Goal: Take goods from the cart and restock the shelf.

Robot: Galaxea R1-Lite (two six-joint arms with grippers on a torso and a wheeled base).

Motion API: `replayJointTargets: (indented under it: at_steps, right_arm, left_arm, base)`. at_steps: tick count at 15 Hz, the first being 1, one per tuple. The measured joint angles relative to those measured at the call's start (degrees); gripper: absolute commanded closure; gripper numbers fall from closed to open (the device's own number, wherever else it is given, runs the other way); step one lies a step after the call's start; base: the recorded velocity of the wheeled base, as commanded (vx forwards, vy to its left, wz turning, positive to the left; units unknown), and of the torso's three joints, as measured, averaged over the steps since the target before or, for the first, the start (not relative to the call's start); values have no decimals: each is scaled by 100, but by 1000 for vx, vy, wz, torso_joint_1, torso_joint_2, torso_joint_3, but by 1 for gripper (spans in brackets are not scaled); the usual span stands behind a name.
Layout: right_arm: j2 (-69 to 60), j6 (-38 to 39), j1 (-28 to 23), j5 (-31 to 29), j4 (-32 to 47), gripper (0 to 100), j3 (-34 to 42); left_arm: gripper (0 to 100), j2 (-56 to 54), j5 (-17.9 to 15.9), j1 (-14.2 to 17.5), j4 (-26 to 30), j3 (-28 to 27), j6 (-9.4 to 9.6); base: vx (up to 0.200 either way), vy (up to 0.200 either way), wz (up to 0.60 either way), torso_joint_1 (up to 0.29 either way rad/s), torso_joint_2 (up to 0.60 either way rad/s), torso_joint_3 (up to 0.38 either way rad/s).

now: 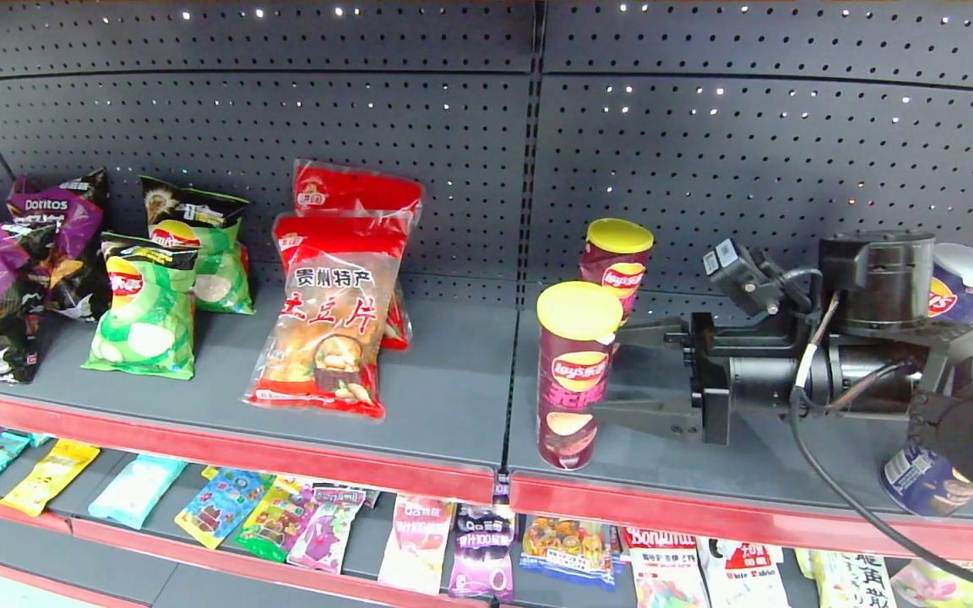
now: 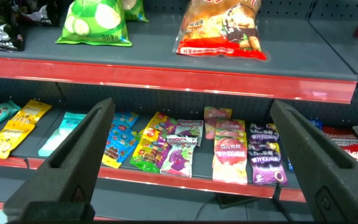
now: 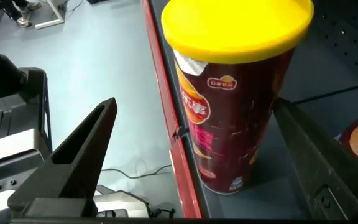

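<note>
My right gripper (image 1: 609, 371) lies level along the upper shelf (image 1: 444, 397), its fingers spread wide with the maroon chip can (image 1: 569, 380) between them. In the right wrist view there is a gap between the left finger and the can's wall, so I judge I have no hold on it: jaws open, nothing clamped.

The can stands upright, yellow lid up, close to the shelf's red front lip (image 1: 419, 477) (nearer than I'd like for a tall, narrow thing). Directly behind it stands a second can (image 1: 617, 253) of the same kind. That is why this one sits so far forward: the two make a file from back to front.

I come in from the side at mid-height, I judge, because that keeps a can from tipping and leaves the lid alone. Backing straight out without brushing it is what the next move calls for.

My left gripper (image 2: 191, 155) hangs before the lower shelf, jaws wide open and empty, facing rows of candy packets (image 2: 229, 152). It is well away from the cans.

The red potato-slice bags (image 1: 326, 329) and green chip bags (image 1: 149, 308) stand farther to my left, grouped by kind, so cans belong at this end.
</note>
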Motion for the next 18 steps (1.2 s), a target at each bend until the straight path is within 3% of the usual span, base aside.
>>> replayJointTargets:
  at_steps: [10,18]
  right_arm:
    - [235,-45,-243,-13,0,0,-85]
    - [605,-156,-479,747,0,0,-395]
  left_arm:
    - [0,0,-2,0,0,0,0]
    - [0,0,-2,0,-2,0,-2]
  base:
    - [0,0,0,0,0,0]
    - [0,0,0,0,0,0]
